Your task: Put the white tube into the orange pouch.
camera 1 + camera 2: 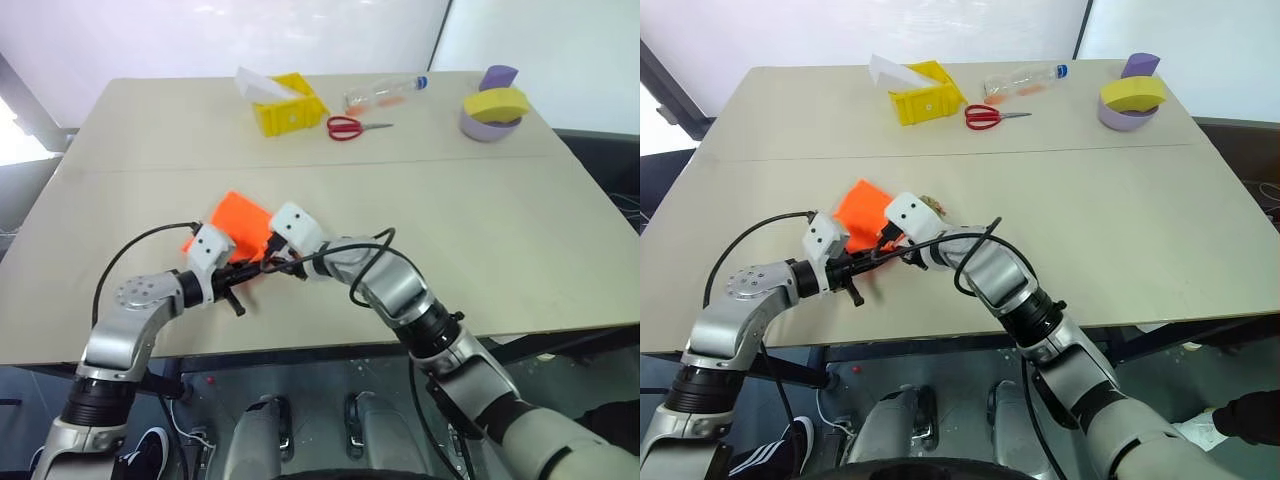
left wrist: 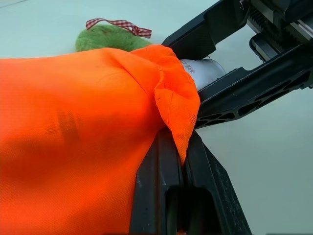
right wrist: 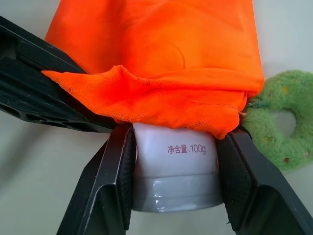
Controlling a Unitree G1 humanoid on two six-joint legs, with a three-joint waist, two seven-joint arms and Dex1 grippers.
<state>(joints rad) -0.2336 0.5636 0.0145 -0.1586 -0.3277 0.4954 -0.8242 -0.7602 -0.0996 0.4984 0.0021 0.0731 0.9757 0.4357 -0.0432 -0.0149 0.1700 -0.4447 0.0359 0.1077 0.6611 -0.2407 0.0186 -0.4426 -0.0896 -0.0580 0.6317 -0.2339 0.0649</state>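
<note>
The right gripper [image 3: 176, 181] squeezes the white tube [image 3: 176, 171] by its flat end, its front already inside the orange pouch [image 3: 156, 63]. The left gripper [image 2: 182, 156] pinches the pouch's floppy rim. The tube looks light, smooth and slippery.

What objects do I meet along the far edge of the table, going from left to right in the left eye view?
Yellow box → red scissors → clear bottle → purple bowl holding a yellow sponge.
</note>
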